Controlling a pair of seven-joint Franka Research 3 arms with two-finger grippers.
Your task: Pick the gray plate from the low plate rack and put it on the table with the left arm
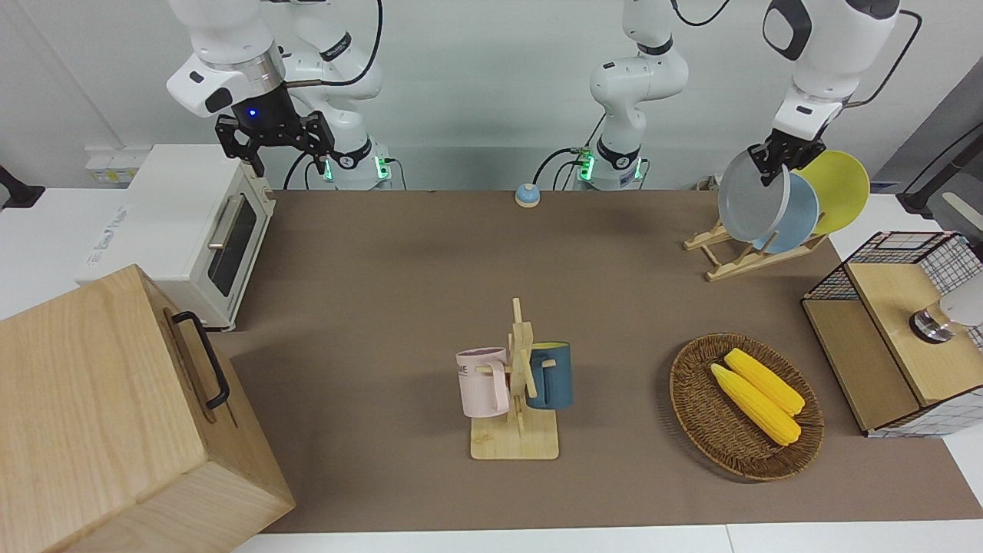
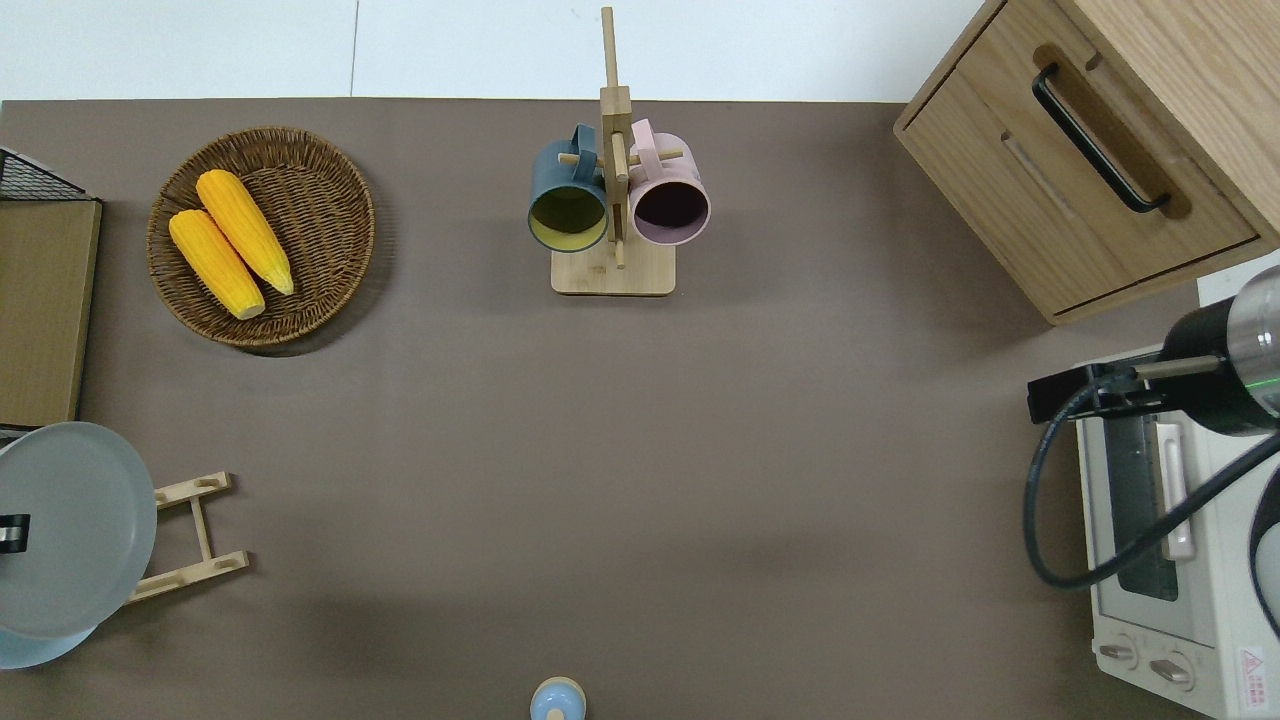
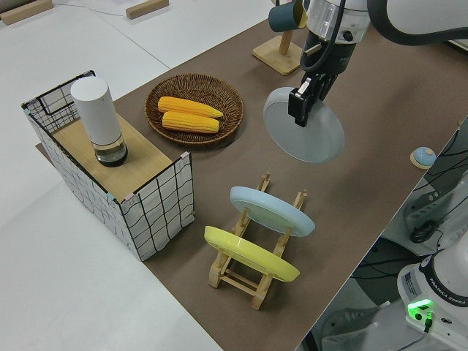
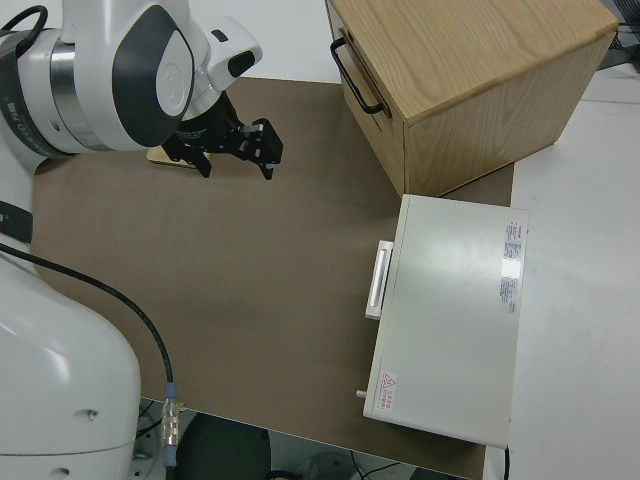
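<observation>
The left gripper (image 3: 301,110) is clamped on the upper rim of the gray plate (image 3: 306,137), which hangs tilted below it, lifted clear of the low plate rack (image 3: 252,272) and over the table (image 1: 430,276). Under the gripper, toward the arm's end of the table, the rack holds a sky-blue plate (image 3: 272,210) and a yellow plate (image 3: 250,253). The right arm is parked, its gripper (image 1: 278,153) apparently spread.

Right tool (image 4: 236,150) hanging above brown worktop (image 4: 250,280), fingers spread apart. White toaster oven (image 4: 450,315) beside wooden drawer cabinet (image 4: 470,80).
</observation>
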